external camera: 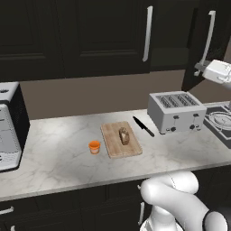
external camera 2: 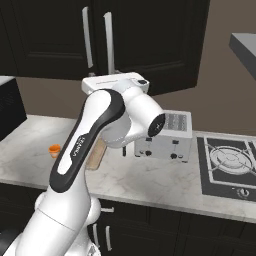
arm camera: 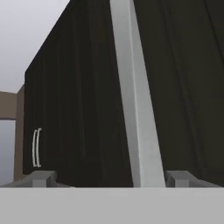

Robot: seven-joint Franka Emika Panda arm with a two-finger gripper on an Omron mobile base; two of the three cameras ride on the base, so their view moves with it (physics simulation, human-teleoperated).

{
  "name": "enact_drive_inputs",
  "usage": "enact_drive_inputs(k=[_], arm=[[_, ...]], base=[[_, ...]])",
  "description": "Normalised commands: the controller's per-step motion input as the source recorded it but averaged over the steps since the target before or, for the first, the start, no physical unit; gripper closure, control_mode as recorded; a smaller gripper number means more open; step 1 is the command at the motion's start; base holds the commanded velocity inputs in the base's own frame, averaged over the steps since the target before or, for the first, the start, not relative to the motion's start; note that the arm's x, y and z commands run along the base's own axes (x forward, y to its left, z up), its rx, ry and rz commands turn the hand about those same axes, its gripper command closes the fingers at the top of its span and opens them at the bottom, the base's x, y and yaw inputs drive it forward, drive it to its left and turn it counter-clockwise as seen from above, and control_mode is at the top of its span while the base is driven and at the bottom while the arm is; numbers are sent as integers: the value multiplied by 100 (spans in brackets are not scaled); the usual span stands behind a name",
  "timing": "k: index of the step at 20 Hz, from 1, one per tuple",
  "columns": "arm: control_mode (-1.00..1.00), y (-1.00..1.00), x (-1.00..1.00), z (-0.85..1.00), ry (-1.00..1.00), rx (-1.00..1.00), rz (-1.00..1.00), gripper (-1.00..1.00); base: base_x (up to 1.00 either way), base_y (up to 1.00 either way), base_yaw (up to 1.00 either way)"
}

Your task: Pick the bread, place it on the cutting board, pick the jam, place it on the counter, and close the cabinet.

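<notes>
The bread (external camera: 124, 135) lies on the cutting board (external camera: 121, 139) in the middle of the counter (external camera: 58, 158). Left of the board, the orange jam (external camera: 94, 146) stands on the stone and is seen again as the jam (external camera 2: 54, 149) past my arm. At the upper right a cabinet (external camera: 198, 45) door stands swung out. My gripper (external camera: 199, 68) is up against that door. In the hand view the gripper (arm camera: 112, 179) is open, its tips wide apart, with the door's silver bar handle (arm camera: 135, 109) running up between them.
A silver toaster (external camera: 176, 111) stands right of the board, with a black knife (external camera: 143, 126) between them. A stove top (external camera: 221, 119) lies at the far right. A boxy appliance (external camera: 9, 126) sits at the counter's left end. My arm (external camera 2: 90, 135) hides most of the board.
</notes>
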Motion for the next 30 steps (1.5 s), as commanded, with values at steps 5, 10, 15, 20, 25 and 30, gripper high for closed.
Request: enact_drive_inputs(k=[5,10,15,20,25,30], arm=[[-100,28,32,0,0,2,4,-100],[-100,27,30,0,0,0,1,-100],[-100,30,35,0,0,0,0,-100],[-100,28,43,0,0,0,0,-100],[-100,26,42,0,0,0,0,-100],[-100,20,34,0,0,0,0,-100]], base=[[0,0,0],[0,0,0],[0,0,0],[0,0,0],[0,0,0],[0,0,0]])
